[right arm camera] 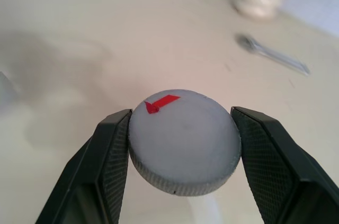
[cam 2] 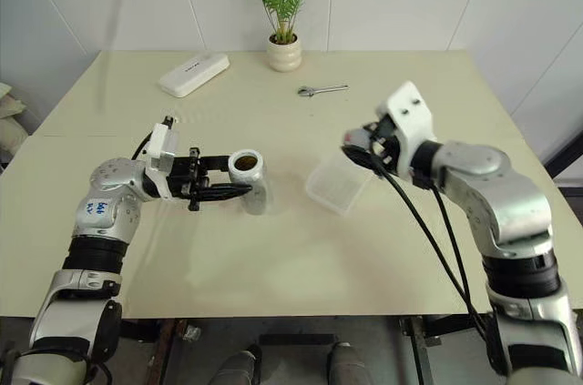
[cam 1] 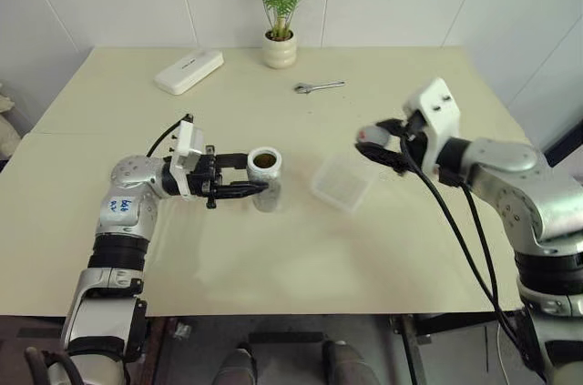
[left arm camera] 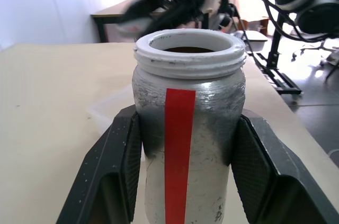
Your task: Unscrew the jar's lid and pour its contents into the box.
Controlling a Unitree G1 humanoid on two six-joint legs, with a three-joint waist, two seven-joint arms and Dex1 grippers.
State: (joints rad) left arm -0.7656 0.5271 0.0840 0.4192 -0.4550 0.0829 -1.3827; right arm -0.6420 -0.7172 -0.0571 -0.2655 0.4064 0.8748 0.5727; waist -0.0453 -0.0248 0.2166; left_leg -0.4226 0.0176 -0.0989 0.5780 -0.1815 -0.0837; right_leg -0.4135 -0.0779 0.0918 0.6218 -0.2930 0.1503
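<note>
Left gripper (cam 1: 244, 177) clamps the open jar (cam 1: 265, 177) upright above the counter (cam 1: 301, 248). Right gripper (right arm camera: 180, 144) clamps the lid (right arm camera: 184, 139) above the box (cam 1: 343, 181), beside the jar.

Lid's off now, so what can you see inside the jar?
Through the jar's open mouth, a dark brownish fill shows below the rim. How deep it goes cannot be seen: the frosted wall and red strip cover it. The lid is in the right gripper's jaws.

Grey lid (right arm camera: 183, 142) bears a red mark; silvery jar (left arm camera: 188, 144) a red stripe.
</note>
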